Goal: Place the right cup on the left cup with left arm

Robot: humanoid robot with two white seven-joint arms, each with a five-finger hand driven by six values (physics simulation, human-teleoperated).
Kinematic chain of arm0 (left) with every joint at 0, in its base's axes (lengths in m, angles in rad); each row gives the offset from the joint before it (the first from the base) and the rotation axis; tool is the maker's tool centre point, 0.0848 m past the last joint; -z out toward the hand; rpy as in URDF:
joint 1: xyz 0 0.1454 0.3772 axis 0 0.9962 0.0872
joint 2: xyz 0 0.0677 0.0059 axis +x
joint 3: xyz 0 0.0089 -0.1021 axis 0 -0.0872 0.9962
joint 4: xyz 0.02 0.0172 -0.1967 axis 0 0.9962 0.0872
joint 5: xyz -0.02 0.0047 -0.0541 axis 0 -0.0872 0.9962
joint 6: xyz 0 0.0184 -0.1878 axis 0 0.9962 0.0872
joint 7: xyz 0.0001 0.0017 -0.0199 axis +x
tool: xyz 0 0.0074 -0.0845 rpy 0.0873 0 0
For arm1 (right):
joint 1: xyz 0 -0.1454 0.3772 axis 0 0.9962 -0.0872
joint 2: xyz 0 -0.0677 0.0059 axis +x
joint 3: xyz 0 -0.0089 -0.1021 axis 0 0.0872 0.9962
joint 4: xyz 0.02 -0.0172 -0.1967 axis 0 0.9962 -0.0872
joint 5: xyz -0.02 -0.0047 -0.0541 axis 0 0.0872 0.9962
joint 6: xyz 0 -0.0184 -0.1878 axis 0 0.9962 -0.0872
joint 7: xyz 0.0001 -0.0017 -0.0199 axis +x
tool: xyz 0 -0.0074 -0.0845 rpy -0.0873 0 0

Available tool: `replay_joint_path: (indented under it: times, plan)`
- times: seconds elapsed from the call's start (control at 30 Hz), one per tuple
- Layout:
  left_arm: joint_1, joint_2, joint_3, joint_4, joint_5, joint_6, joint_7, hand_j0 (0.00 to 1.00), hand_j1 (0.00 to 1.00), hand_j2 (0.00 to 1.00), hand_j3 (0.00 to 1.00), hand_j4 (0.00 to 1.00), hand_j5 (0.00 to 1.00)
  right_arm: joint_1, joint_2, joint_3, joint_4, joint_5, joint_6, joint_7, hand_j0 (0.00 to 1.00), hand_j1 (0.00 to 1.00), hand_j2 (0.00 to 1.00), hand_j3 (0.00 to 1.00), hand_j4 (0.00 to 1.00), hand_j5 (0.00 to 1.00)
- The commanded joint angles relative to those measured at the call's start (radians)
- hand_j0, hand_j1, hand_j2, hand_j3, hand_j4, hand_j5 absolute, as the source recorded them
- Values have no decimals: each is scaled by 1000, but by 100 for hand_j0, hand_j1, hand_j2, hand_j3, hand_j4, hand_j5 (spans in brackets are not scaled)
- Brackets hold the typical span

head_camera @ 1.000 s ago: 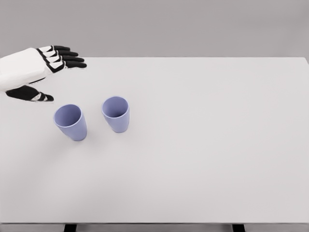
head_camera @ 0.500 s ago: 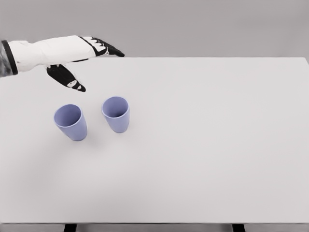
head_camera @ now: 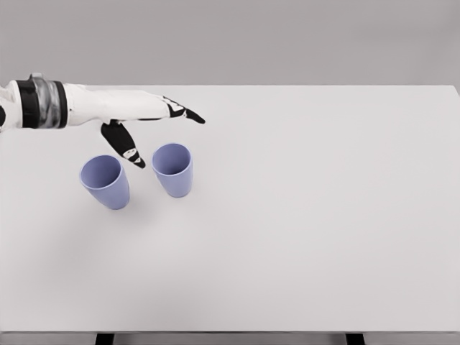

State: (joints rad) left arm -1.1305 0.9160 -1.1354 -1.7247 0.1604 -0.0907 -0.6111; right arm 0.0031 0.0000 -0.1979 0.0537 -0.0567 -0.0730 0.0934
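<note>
Reaching rightward since previous second, left hand now extended behind cups, fingers spread, nothing held. Right lilac plastic tapered cup upright just below fingertips, thumb beside rim. Left matching cup below wrist. Grasp judged imminent, not yet made.

A bare simulated test scene: plain white table against a featureless grey backdrop
</note>
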Motion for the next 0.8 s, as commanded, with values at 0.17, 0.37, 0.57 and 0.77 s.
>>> replay_joint_path:
  times: [0.17, 0.37, 0.57, 0.77]
  plan:
    - [-35, -23, -112, 0, -39, 12, 0, 100, 100, 100, 100, 100, 100, 0, 0, 0, 0, 0, 1, 0, 100, 100, 100, 100, 100, 100]
    - [-29, -40, -127, 2, -133, 12, 0, 99, 99, 99, 99, 99, 99, 0, 0, 0, 0, 0, 1, 0, 100, 100, 100, 100, 100, 100]
    - [-26, -48, -125, 2, -211, 9, 0, 99, 99, 99, 99, 99, 99, 0, 0, 0, 0, 0, 1, 0, 100, 100, 100, 100, 100, 100]
    - [-23, -57, -125, 2, -249, 9, 0, 99, 99, 99, 99, 99, 99, 0, 0, 0, 0, 0, -1, 0, 100, 100, 100, 100, 100, 100]
